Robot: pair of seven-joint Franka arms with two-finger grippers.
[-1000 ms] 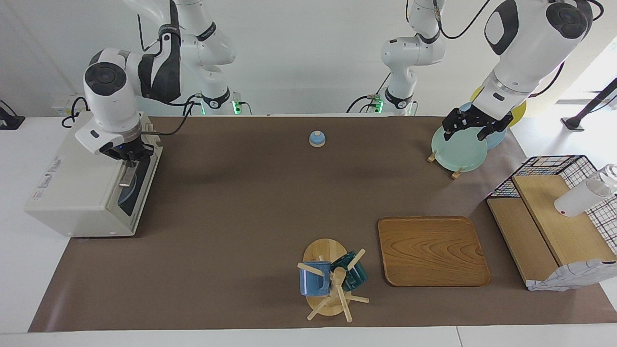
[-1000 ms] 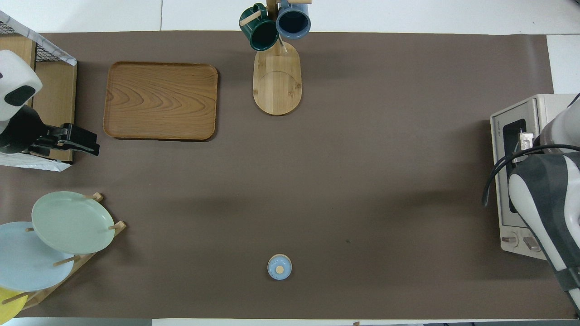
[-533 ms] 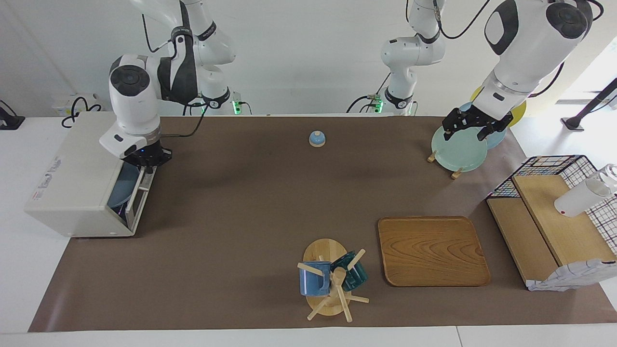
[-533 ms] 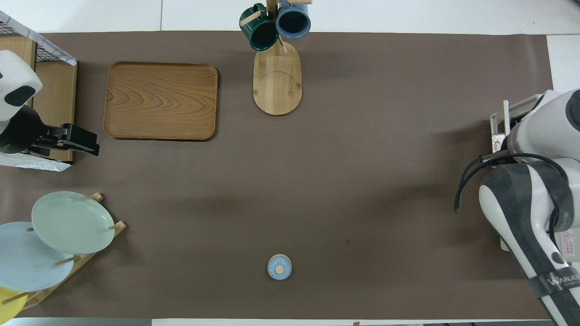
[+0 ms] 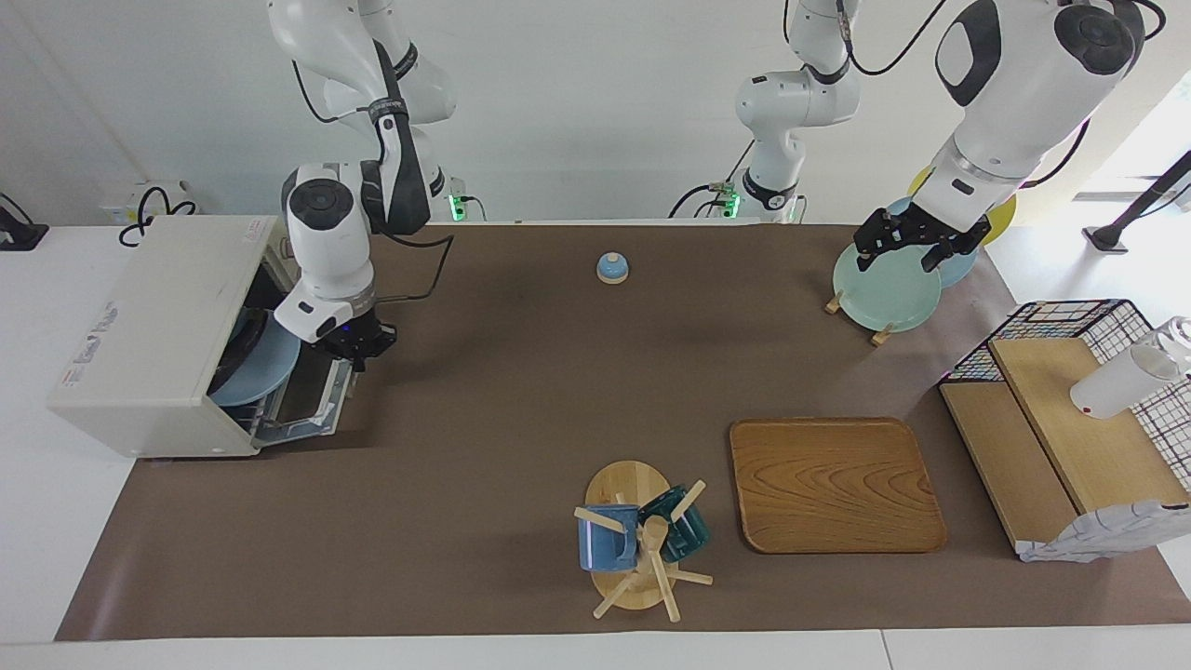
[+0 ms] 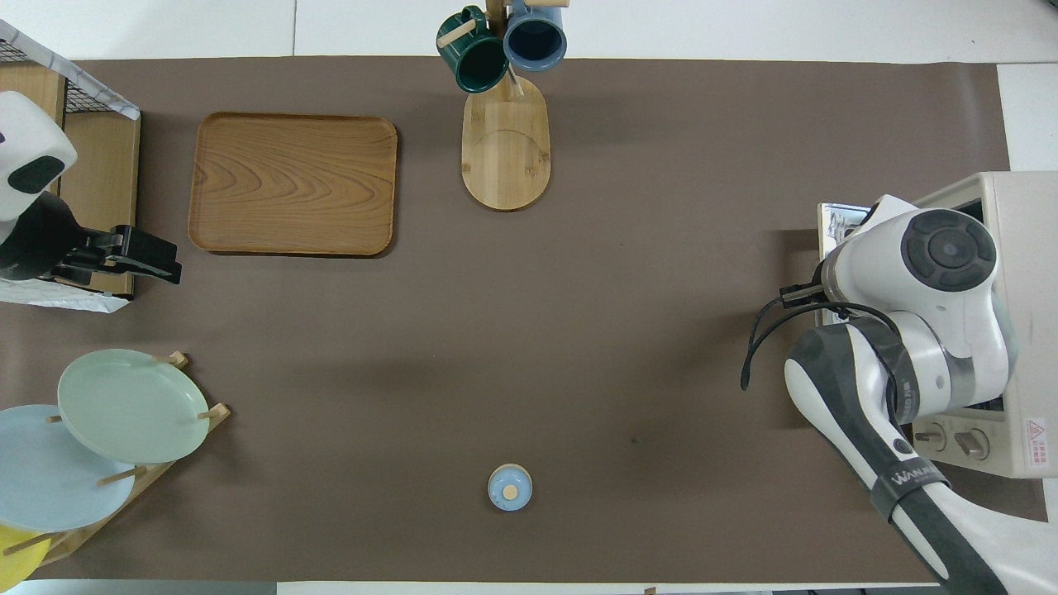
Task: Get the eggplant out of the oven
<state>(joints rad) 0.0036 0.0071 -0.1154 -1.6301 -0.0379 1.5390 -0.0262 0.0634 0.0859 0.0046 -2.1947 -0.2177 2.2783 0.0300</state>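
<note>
Eggplant stays unseen inside the oven (image 5: pixel 158 326), whose lowered door the right claw (image 5: pixel 358 352) clamps; left claw (image 5: pixel 907 244) apart.

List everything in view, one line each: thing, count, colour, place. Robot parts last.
mat: 1, brown, covers the table
oven: 1, cream-white, at the right arm's end
oven door: 1, glass, folded down open
dish: 1, light blue, in the oven; no eggplant can be made out
dome: 1, blue, mid-table, near the robots
plates: 3, pale green, light blue, yellow, in a wooden rack at the left arm's end
tray: 1, wood, farther from the robots than the plates
mugs: 2, blue and dark green, on a wooden mug stand beside the tray
shelf: 1, wood and wire, at the left arm's end
bottle: 1, white, on the shelf
right claw: shut on the oven door
left claw: open, near the shelf
</note>
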